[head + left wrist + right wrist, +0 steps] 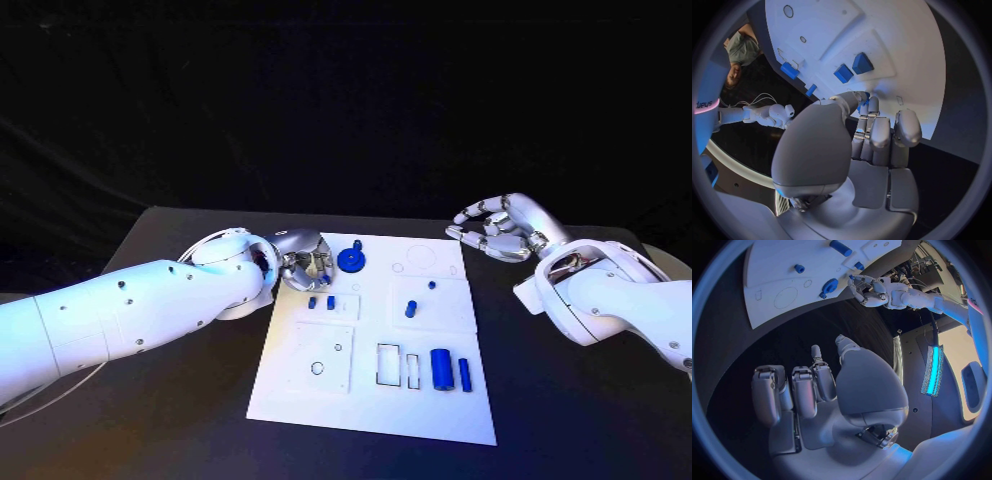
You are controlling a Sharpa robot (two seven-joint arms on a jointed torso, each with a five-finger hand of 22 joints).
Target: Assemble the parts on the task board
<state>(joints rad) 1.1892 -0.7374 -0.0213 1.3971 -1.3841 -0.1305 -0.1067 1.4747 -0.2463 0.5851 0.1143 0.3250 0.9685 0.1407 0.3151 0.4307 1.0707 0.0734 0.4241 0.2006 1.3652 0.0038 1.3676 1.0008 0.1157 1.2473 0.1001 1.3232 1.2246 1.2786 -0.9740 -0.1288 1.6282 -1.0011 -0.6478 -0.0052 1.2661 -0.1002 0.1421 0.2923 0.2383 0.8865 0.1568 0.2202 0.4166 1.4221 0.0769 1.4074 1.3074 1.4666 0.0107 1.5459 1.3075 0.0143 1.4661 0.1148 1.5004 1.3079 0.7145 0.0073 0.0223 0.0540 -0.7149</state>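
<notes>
Cylinders lie loose near the task board's near edge, just beside two outlined slots, so you have those left to seat. Mid-board, a small blue peg stands in its panel and two short blue pieces sit toward the left edge. Farther back, your left hand hovers at the left edge beside the blue gear, fingers curled; whether it pinches anything you cannot tell. Your right hand hovers off the far right corner, fingers half curled on nothing. Most assembly looks undone.
</notes>
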